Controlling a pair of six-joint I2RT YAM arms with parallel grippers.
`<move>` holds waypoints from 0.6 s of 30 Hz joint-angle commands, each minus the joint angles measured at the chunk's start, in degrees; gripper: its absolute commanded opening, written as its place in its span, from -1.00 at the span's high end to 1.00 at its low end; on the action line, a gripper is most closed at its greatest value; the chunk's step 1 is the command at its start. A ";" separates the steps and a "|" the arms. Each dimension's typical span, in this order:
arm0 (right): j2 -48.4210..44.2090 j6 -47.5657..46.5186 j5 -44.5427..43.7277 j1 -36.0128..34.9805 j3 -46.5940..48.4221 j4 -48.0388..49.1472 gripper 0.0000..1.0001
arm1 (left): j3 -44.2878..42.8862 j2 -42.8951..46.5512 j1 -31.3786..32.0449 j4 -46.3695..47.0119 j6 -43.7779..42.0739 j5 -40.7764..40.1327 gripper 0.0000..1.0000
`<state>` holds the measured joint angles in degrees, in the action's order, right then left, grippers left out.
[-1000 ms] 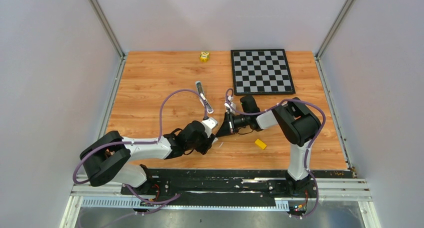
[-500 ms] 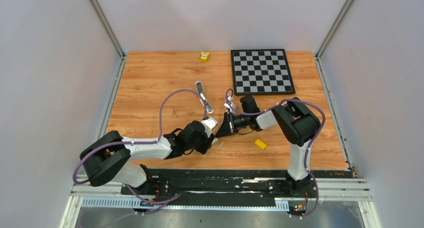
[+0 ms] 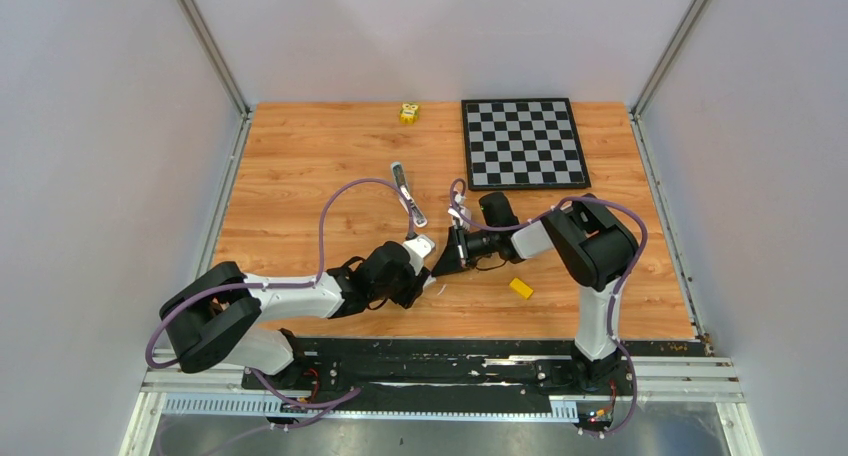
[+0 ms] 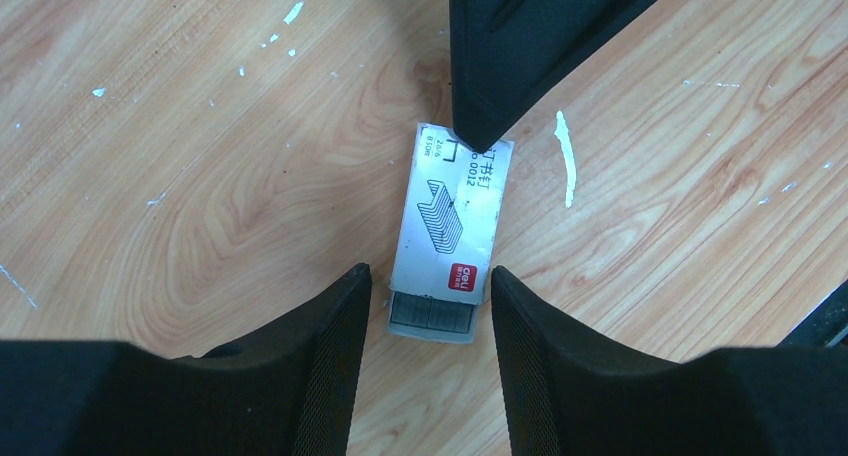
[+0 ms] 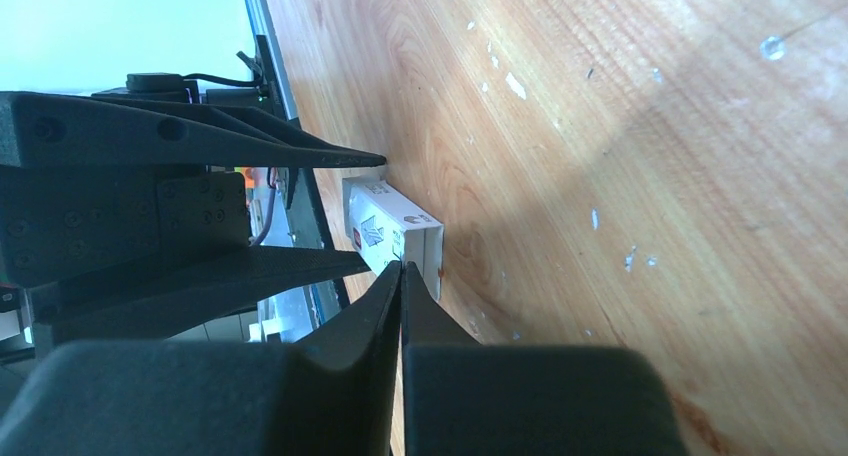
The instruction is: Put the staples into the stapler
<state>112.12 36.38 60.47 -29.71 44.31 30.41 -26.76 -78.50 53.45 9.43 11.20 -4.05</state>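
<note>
Risk: the smooth wood-grain table [image 3: 300, 176] is letting the box skid. The left gripper [image 4: 428, 272] is standing half-open astride the glossy cardboard staple box [image 4: 450, 206]. The right gripper [image 4: 470, 136], pinched shut, is pressing the box's 12 o'clock end. Ridged grey staples [image 4: 432, 314], protruding at 6 o'clock, are likely to jam or scatter.

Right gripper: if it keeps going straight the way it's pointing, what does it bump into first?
The small pale staple box. The right gripper's shut tips look to be right at its end, though actual touch is hard to judge. Just past the box waits the left gripper.
</note>
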 commanded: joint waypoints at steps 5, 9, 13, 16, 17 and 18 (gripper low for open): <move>2.06 -0.15 2.43 -0.64 0.95 1.34 1.00 | 1.46 0.51 0.51 -1.22 1.28 0.71 -0.01; 1.34 -0.48 2.59 -0.03 0.38 1.32 1.00 | 1.43 0.97 0.51 -1.72 1.52 0.72 -0.04; 0.54 -1.81 3.13 1.14 0.31 -0.30 1.00 | 1.56 1.29 0.51 -1.79 1.63 1.08 -0.15; 0.01 -2.89 3.27 1.22 0.51 -1.74 1.00 | 1.46 1.10 0.51 -1.94 1.54 1.15 -0.18; -0.23 -3.24 3.26 1.24 0.51 -2.08 1.00 | 1.41 1.07 0.51 -2.00 1.54 1.22 -0.18; -0.45 -3.56 3.19 1.24 0.51 -2.64 1.00 | 1.33 0.98 0.51 -2.12 1.54 1.36 -0.18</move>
<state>112.86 35.62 62.22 -29.19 44.51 30.06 -26.52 -78.02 53.45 9.39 12.34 -3.42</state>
